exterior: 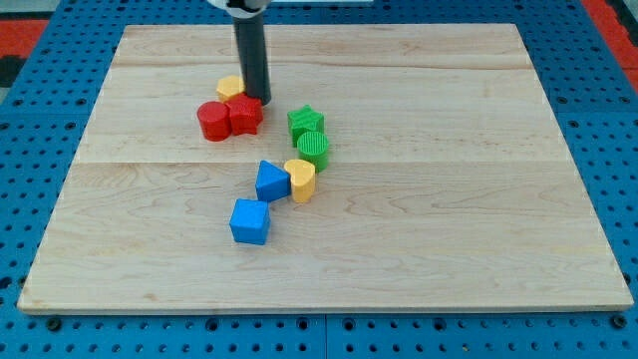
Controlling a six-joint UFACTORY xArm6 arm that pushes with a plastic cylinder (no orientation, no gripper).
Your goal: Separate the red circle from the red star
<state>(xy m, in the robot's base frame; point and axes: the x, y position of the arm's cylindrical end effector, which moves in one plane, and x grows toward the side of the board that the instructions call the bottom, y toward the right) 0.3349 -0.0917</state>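
The red circle (212,121) and the red star (245,115) sit touching side by side on the wooden board (449,199), left of its centre, the circle on the view's left. My tip (255,99) stands just above the red star's top right, touching or nearly touching it. A yellow block (231,88) sits directly left of my rod, just above the two red blocks.
A green star (305,123) and a green circle (313,148) sit to the right of the red pair. Below them are a yellow block (300,179), a blue block (271,180) and a blue cube (249,221).
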